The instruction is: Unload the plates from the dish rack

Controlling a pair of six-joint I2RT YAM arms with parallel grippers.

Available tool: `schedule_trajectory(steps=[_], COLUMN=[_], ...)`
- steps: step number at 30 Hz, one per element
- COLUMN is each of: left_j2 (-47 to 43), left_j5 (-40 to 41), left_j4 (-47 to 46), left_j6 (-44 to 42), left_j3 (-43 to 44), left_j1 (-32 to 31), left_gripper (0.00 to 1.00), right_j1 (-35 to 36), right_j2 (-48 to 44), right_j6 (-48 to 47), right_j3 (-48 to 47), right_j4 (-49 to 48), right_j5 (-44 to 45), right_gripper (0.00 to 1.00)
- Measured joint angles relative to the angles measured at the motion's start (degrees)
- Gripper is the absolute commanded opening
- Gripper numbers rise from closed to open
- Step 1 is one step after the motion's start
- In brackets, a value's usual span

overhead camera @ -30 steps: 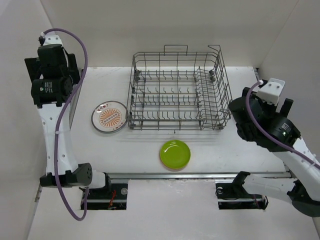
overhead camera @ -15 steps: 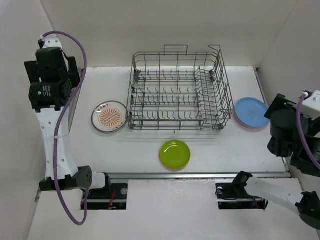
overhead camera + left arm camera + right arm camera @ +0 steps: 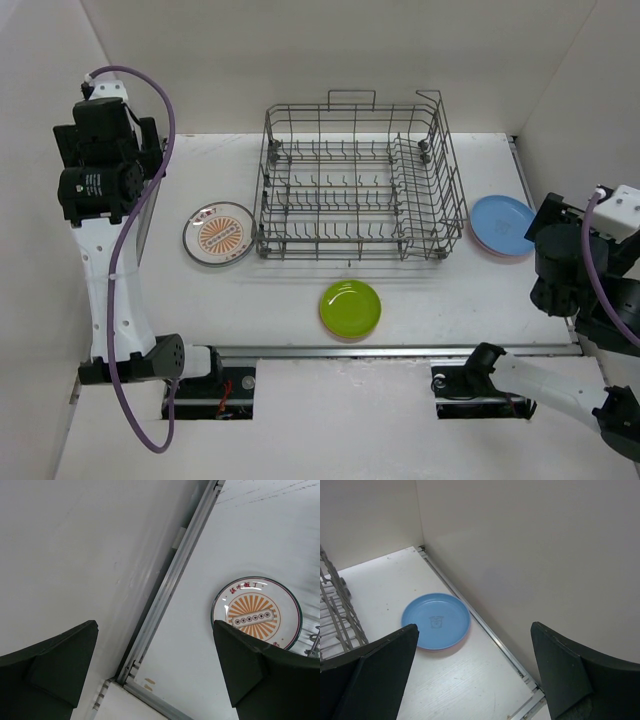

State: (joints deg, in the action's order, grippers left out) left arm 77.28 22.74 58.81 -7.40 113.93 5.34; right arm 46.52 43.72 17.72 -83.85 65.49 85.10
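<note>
- The dish rack [image 3: 355,180] stands at the centre back of the worktop [image 3: 280,290] in the top view.
- Plates lie flat around it: a sunburst plate [image 3: 219,234] just beside its left end, a green plate [image 3: 350,308] near its front, and a blue plate [image 3: 503,225] stacked on a pink plate [image 3: 498,257] at its right end.
- The left fingers [image 3: 55,665], raised at the far left, are spread wide and hold nothing.
- The right fingers [image 3: 375,665], at the far right, are likewise spread wide and hold nothing.

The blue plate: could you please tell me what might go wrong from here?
1. The blue plate rests on a pink one near the right gripper; a low sweep might shift the stack.
2. The green plate lies near the table's front edge; a passing arm could push it off.
</note>
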Motion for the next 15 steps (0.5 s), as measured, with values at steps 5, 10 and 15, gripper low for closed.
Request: schedule_trajectory(steps=[5, 10, 15], left_j2=[-0.5, -1.1, -1.4], left_j5=[-0.1, -0.3, -0.5], left_j4=[0.3, 0.4, 0.7], left_j6=[0.0, -0.1, -0.1], left_j3=[-0.1, -0.2, -1.0], left_j1=[0.0, 0.0, 0.0], left_gripper=[1.0, 1.0, 1.0], right_j1=[0.0, -0.1, -0.1], right_j2=[0.1, -1.6, -9.1], right_j6=[0.0, -0.5, -0.7], right_j3=[-1.6, -10.5, -20.9], right_j4=[0.0, -0.2, -4.2], right_j5=[-0.1, -0.4, -0.4], right_gripper=[1.0, 1.0, 1.0])
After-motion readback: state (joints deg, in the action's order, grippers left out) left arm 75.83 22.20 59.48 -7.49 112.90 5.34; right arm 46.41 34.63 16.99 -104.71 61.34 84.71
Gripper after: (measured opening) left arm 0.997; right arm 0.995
